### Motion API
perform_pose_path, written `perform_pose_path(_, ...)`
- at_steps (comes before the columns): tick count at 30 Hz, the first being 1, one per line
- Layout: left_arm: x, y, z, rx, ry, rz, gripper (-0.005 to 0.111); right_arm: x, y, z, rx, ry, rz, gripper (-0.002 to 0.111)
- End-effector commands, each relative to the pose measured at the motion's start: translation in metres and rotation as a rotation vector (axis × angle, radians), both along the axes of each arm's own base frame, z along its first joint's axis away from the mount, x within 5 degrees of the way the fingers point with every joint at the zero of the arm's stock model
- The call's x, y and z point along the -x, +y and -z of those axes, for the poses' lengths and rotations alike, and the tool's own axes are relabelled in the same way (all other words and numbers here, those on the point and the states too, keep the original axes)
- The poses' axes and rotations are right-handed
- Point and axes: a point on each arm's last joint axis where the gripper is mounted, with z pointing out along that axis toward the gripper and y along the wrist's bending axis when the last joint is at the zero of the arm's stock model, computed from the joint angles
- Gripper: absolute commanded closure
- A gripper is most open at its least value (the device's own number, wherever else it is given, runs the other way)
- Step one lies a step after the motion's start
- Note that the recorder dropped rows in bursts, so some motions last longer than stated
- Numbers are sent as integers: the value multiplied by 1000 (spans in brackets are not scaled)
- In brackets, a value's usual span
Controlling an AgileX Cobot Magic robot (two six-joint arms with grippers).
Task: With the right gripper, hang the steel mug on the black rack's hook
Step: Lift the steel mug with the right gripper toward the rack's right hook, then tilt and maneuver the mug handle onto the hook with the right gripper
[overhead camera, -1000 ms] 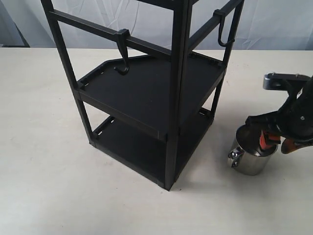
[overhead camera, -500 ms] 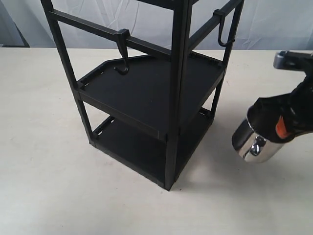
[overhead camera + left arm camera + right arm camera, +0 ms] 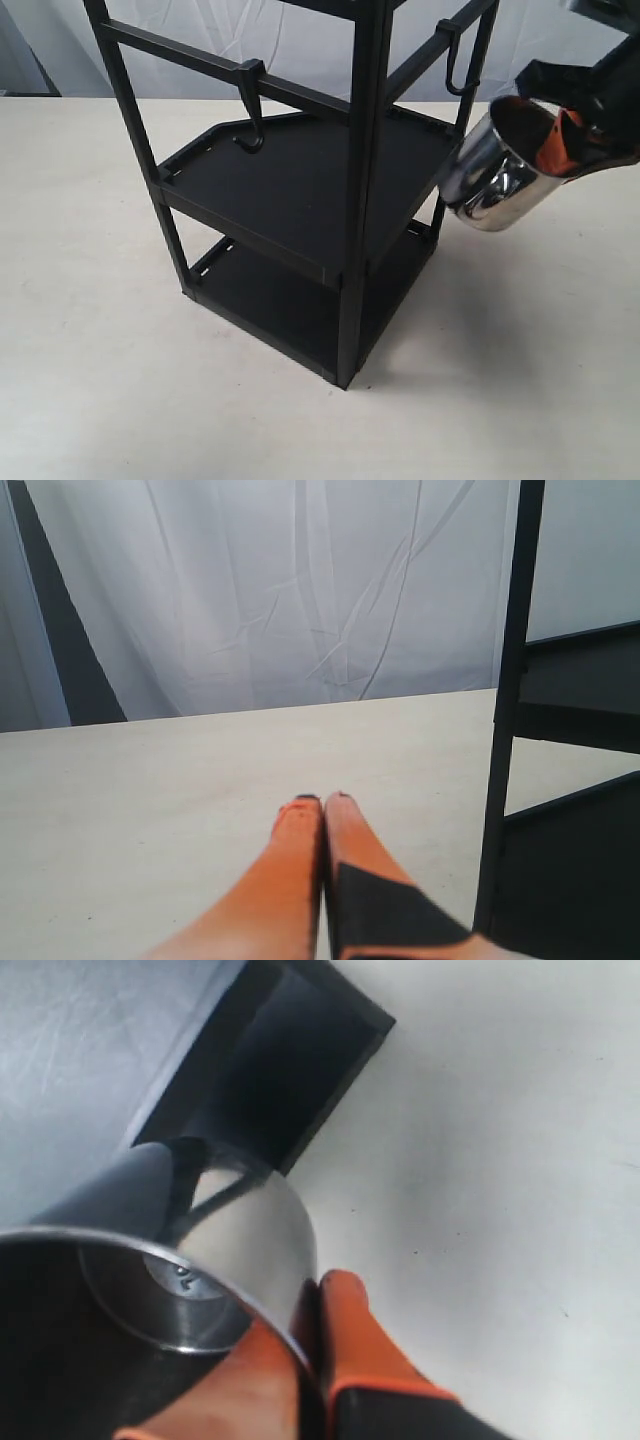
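White drapes hang behind a pale tabletop (image 3: 90, 330). Left to right across the exterior view:

- Left gripper (image 3: 322, 815): only in its own wrist view, orange fingers pressed together on nothing, well above the table near a rack post.
- Black rack (image 3: 355, 180): stands mid-table toward the far edge, two flat shelves. A broader curled hook (image 3: 250, 130) hangs off the crossbar on its left face.
- Hook (image 3: 456, 65): slim J-shape, clamped to the upper bar at the rack's right side, empty.
- Steel mug (image 3: 495, 180): off the table, in the air just right of the rack's right post, below and right of the hook. Tilted, mouth up toward the right edge, base down toward the rack. Strap handle (image 3: 500, 190) shows on the side facing the camera.
- Right gripper (image 3: 575, 125): at the right edge, clamped on the mug's rim wall, one orange finger (image 3: 345, 1330) outside, the other inside the mouth.

Handling, as judgement: rigid, light, mirror-polished, so slick under the pads; a rim pinch lets it pivot if bumped. Not fragile. Handle is the part that must meet the hook, so the rim hold is sensible as it leaves the loop free.

Mug sits ahead of and below the right gripper's fingers, between gripper and rack.
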Motion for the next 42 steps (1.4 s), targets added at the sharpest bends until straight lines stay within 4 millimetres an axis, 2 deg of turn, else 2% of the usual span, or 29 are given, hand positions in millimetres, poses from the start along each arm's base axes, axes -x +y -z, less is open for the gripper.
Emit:
perform_pose_path(1,0,0,-1,1,-10,4,105,-7,-30,-7,-136,-17,140,109)
perform_pose_path(5,0,0,-1,1,-10,4,105,-17,-26,-10,-330,-33,161,109)
perform_pose_path(9,0,0,-1,1,-10,4,105,-23,-27,-1,-333,-1,169,109)
perform_pose_path(16,0,0,-1,1,-10,4,105,-25,-24,-3,-390,5,189,109)
perform_pose_path(28,0,0,-1,1,-10,4,105,-39,-24,18,-436,119,272,109)
perform_pose_path(42,0,0,-1,1,-10,4,105,-49,-21,30,-511,168,303,109)
